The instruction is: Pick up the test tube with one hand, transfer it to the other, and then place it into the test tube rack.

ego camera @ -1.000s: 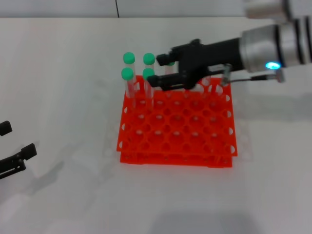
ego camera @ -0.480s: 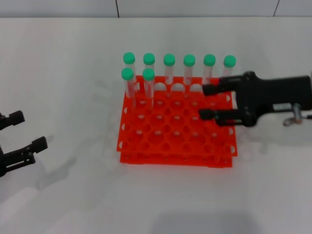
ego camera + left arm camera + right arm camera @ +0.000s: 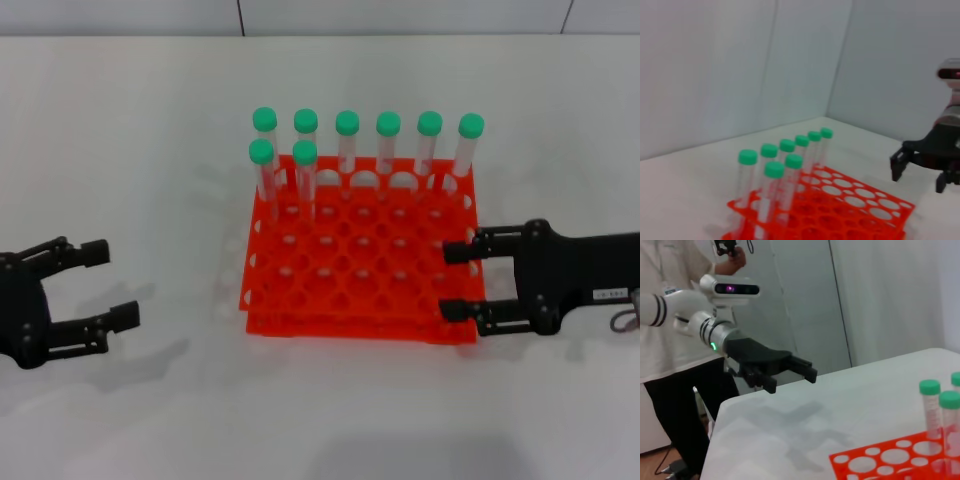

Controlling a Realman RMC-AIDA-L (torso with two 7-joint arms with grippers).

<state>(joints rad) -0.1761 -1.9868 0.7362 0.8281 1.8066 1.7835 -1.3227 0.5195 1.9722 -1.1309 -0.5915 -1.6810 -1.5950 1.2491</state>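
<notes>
We see the test tube rack (image 3: 362,262) mid-table (image 3: 150,150), eight green-capped tubes standing upright along its far rows; the test tube (image 3: 465,147) sits at the far right corner hole. Right gripper (image 3: 460,283) is at the rack's right edge, jaws apart, holding nothing. Left gripper (image 3: 108,284) is well apart on the left, jaws apart, bare white table between it and the rack. Pale walls behind; a person (image 3: 675,340) stands beyond the table

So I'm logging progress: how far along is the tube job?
Looks finished: eight green-capped test tubes stand in the test tube rack. Nothing is in hand; the right gripper beside the rack and the left gripper out left are open and empty.
</notes>
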